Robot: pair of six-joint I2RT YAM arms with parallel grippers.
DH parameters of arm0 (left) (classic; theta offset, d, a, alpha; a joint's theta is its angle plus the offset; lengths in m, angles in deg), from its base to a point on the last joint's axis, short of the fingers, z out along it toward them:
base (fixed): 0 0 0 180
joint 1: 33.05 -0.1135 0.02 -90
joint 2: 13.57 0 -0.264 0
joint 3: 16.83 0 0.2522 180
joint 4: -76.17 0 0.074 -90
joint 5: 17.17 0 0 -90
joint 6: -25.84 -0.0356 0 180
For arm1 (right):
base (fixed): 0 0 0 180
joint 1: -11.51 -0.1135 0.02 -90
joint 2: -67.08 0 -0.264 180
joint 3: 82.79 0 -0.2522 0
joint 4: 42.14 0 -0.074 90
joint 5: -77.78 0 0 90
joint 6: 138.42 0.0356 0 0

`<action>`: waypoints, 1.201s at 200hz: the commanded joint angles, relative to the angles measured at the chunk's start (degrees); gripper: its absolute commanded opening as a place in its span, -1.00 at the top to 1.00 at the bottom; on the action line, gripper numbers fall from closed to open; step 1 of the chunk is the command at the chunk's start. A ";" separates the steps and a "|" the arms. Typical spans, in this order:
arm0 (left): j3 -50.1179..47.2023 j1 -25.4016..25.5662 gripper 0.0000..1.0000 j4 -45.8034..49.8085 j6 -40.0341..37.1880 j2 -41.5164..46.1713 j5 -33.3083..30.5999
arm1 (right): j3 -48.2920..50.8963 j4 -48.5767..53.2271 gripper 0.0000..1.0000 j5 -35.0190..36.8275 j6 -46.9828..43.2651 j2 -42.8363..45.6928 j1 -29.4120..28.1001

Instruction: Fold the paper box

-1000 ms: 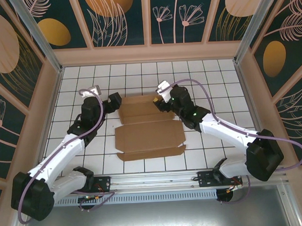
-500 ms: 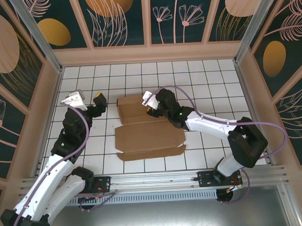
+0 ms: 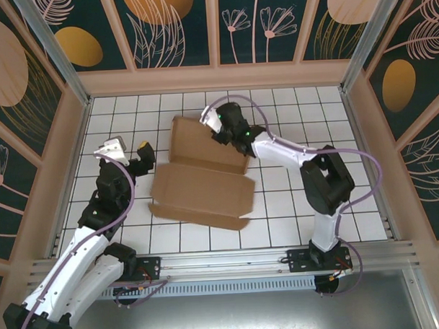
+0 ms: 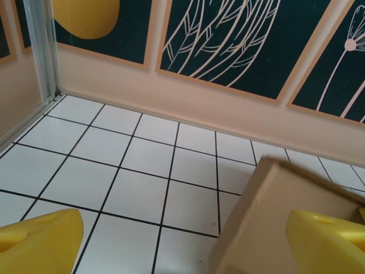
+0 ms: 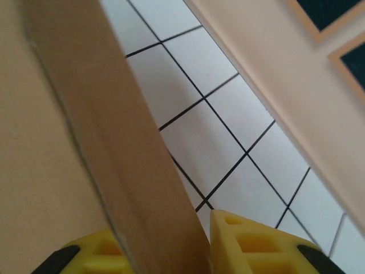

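Observation:
The paper box (image 3: pixel 199 190) is a flat brown cardboard cut-out lying skewed on the white tiles, with its far panel tipped up off the floor. My right gripper (image 3: pixel 220 132) reaches across to that panel's far right corner. In the right wrist view the cardboard edge (image 5: pixel 114 142) runs between the two yellow fingers (image 5: pixel 256 245), and the right gripper (image 5: pixel 171 254) is part open around it. My left gripper (image 3: pixel 140 154) hovers just left of the box, open and holding nothing. In the left wrist view its gripper (image 4: pixel 182 245) has wide-spread yellow fingertips (image 4: pixel 40 242), with a box corner (image 4: pixel 274 217) near the right one.
Patterned enclosure walls (image 3: pixel 216 78) ring the tiled floor (image 3: pixel 307 205) on three sides. A metal rail (image 3: pixel 223 262) carrying both arm bases runs along the near edge. The left wall and its post (image 4: pixel 43 51) stand close to the left gripper.
The right gripper has partly closed around the box's far flap and swung left and back, lifting that panel. The box has slid left and turned. The left arm pulled back to the left earlier.

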 commanded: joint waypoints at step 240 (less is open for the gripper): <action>-1.80 -0.28 -0.88 -3.30 -2.56 2.74 -8.53 | -12.67 9.83 -0.32 -6.00 21.95 -10.54 1.41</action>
